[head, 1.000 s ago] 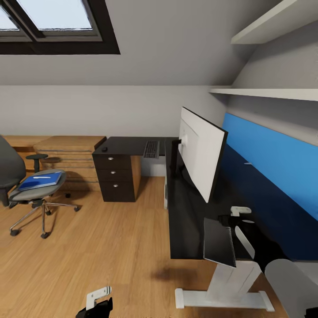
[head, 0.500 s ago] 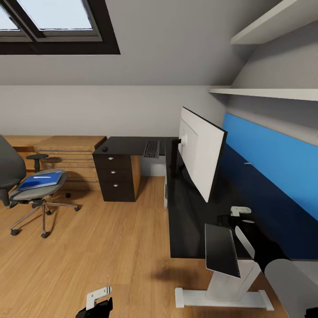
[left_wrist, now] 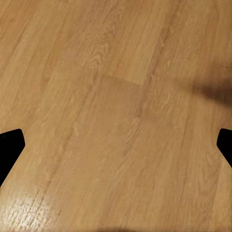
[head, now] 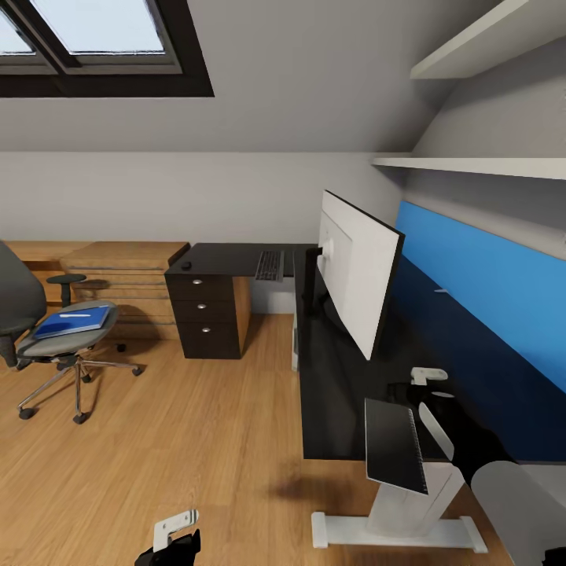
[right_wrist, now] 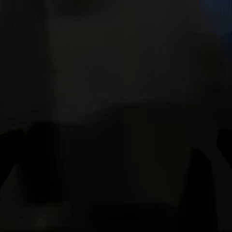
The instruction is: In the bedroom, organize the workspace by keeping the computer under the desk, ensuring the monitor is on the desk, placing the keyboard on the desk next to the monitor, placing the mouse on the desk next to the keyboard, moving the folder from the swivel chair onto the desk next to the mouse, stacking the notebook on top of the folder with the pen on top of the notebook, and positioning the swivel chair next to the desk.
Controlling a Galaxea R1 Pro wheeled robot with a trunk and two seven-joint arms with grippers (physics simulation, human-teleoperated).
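The notebook (head: 391, 445) sits tilted at the near edge of the black desk (head: 338, 385), sticking out past it. My right gripper (head: 410, 390) hovers just behind it, and its wrist view is nearly black, with faint fingertips wide apart. On the desk stand the monitor (head: 358, 279), the keyboard (head: 269, 266) and the mouse (head: 185, 266), the last two on the far wing. The blue folder (head: 72, 321) lies on the swivel chair (head: 47, 338) at the left. My left gripper (left_wrist: 116, 145) hangs open over the wood floor (left_wrist: 116, 96). I cannot pick out the pen or the computer.
A black drawer unit (head: 206, 318) stands under the desk's far wing, with low wooden shelf units (head: 126, 271) beside it. A blue panel (head: 487, 299) backs the desk and white shelves (head: 472, 165) hang above. Open floor (head: 189, 440) lies between me and the chair.
The notebook has dropped a little and tipped further over the desk's near edge between one second and half a second ago. Since then nothing has moved.
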